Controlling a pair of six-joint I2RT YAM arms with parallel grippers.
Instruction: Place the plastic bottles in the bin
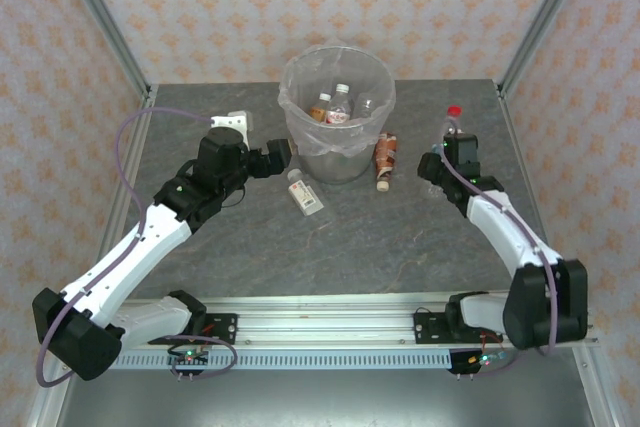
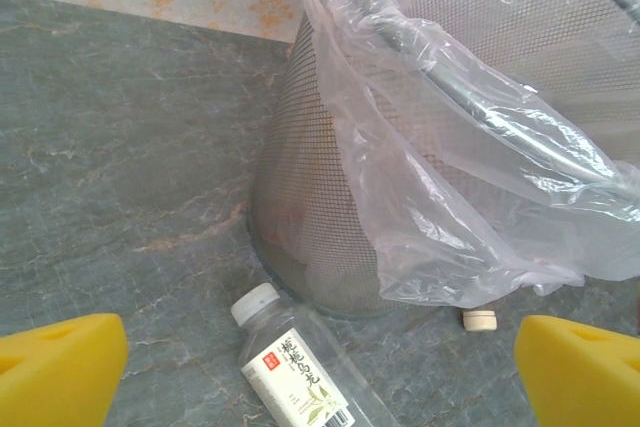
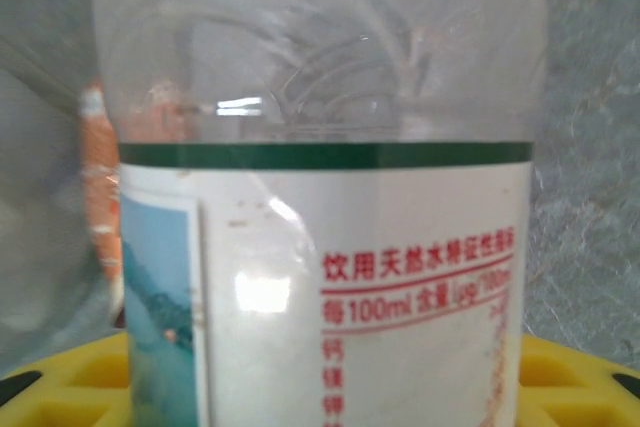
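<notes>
three bottles [image 1: 340, 105] lie in the bin [image 1: 330, 159]. at least three are left outside: a clear bottle [image 1: 305, 193] and a brown bottle [image 1: 385, 160] lie on the table [image 1: 400, 237] at the bin's base, and a red-capped bottle [image 1: 452, 125] stands to the right. the left gripper [image 1: 281, 160] is released, jaws wide. the right gripper [image 1: 447, 152] brackets the red-capped bottle; whether it is clamped cannot be told.

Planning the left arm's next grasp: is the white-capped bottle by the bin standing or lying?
Lying. The bottle rests on its side on the table beside the bin, its label facing up.
</notes>
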